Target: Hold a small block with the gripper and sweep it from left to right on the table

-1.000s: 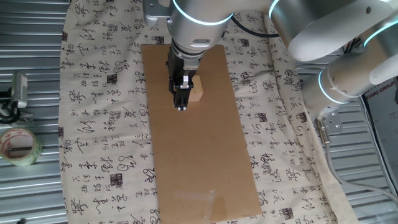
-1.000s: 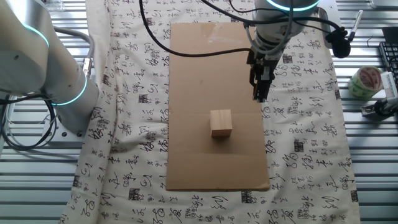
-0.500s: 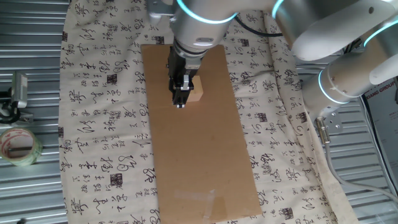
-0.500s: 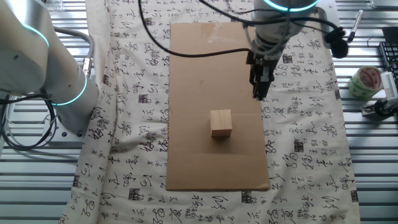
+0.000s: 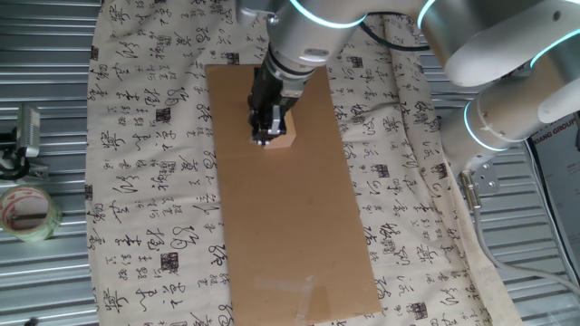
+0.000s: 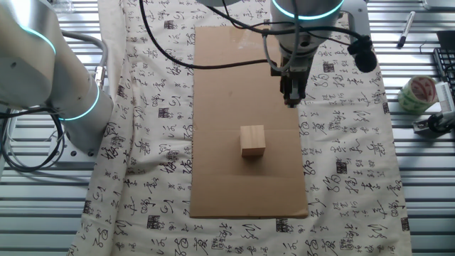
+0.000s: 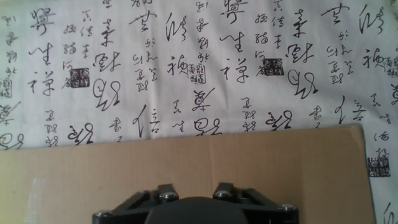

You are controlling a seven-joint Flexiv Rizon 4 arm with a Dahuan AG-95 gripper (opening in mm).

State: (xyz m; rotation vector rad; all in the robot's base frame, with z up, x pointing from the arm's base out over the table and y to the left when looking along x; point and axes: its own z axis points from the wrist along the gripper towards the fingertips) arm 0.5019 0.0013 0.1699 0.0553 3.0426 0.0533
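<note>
Since the earlier frames, the gripper [image 6: 290,100] has stayed at the cardboard sheet [image 6: 234,107] near its long edge, and the wrist is tilted; the small block [image 6: 252,140] is unmoved, resting free on the cardboard near one short end, clear of the fingers; whether the narrow fingertips are spread or pressed together cannot be told, but nothing is pinched; the table [image 5: 145,136] is covered by calligraphy cloth; a tape roll [image 5: 25,213] lies at the ribbed metal edge.
</note>
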